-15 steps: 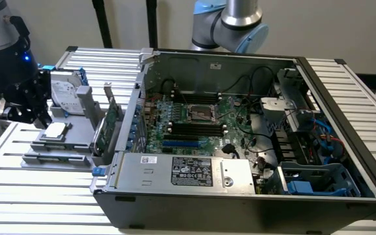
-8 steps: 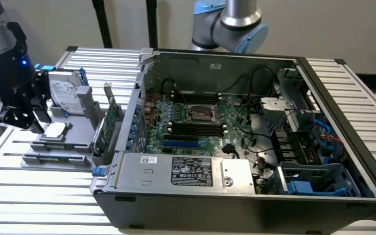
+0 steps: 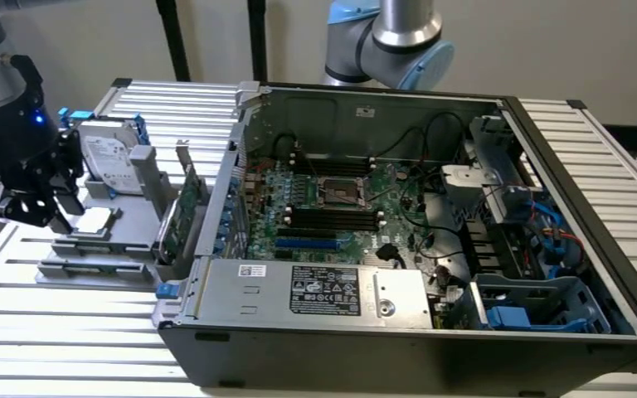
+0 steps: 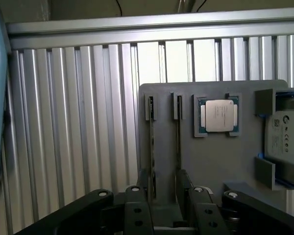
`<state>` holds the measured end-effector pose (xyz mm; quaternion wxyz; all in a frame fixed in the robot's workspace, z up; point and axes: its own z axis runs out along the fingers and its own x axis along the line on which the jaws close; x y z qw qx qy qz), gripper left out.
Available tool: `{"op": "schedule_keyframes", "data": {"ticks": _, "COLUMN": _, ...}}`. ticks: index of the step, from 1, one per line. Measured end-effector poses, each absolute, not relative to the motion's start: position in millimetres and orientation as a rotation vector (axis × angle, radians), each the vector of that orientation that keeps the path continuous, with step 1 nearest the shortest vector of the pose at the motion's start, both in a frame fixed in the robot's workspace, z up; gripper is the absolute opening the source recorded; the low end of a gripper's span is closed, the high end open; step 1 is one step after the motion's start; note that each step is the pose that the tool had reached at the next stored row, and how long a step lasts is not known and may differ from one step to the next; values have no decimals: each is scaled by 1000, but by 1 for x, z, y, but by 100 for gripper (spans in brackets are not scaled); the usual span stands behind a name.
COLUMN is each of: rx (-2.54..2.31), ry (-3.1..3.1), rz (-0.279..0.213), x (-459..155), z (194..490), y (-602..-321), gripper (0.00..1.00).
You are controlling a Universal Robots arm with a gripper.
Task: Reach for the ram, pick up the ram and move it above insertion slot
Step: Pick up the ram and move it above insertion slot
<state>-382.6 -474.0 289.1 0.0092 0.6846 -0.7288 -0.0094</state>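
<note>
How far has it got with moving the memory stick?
Nothing moved yet: both memory sticks stand in the gray holder. In hand: the open gripper hovers by their ends, gripping nothing. Left: grasping one, lifting, carrying it above the black slots in the computer.

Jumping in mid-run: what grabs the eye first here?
The open computer case sits in the middle of the exterior view, its black memory slots near the centre. At that view's left the gripper hangs open over a grey holder, where two ram sticks stand on edge beside a processor chip and a hard drive.
</note>
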Motion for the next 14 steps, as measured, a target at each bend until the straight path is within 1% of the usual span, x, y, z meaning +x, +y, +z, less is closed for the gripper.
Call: {"op": "schedule_keyframes", "data": {"ticks": 14, "rx": 2138, "ry": -2277, "rz": -29, "x": -384, "z": 264, "y": -474, "gripper": 37}}
